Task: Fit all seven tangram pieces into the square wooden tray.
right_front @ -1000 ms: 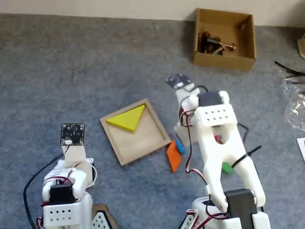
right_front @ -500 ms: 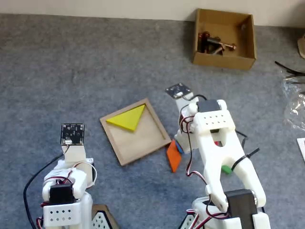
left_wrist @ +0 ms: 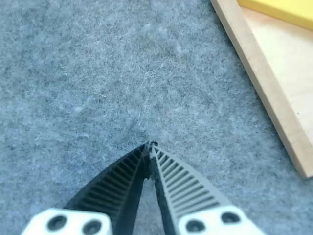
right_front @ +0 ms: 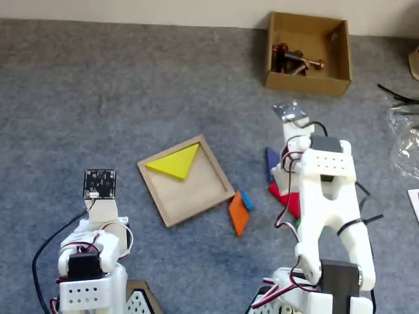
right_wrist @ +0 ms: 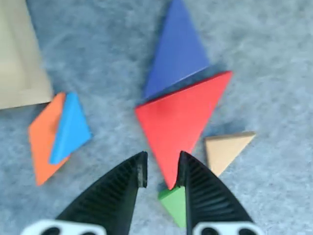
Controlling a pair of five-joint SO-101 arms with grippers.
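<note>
The square wooden tray [right_front: 171, 210] lies turned at mid-table with a yellow triangle [right_front: 175, 163] in its far corner. Just right of the tray lie an orange parallelogram [right_front: 239, 214] and a small light-blue triangle [right_front: 247, 199] partly on top of it. Farther right are a dark blue triangle [right_front: 271, 161] and a red triangle [right_front: 284, 195], beside my right arm [right_front: 324, 173]. My right gripper [right_wrist: 161, 169] is open above the red triangle [right_wrist: 181, 117], whose tip lies between the fingers. A tan triangle [right_wrist: 222, 149] and a green piece [right_wrist: 175, 200] lie close by. My left gripper [left_wrist: 149, 146] is shut over bare carpet near the tray's edge [left_wrist: 264, 88].
A cardboard box [right_front: 308, 82] holding metal parts stands at the back right. A clear plastic bag [right_front: 406, 147] and black cables [right_front: 396, 95] lie at the right edge. Grey carpet covers the table, and the left arm's base [right_front: 91, 268] sits at the front left.
My right arm has swung right, away from the tray's corner, uncovering the dark blue and red triangles. The left arm and the tray have not moved.
</note>
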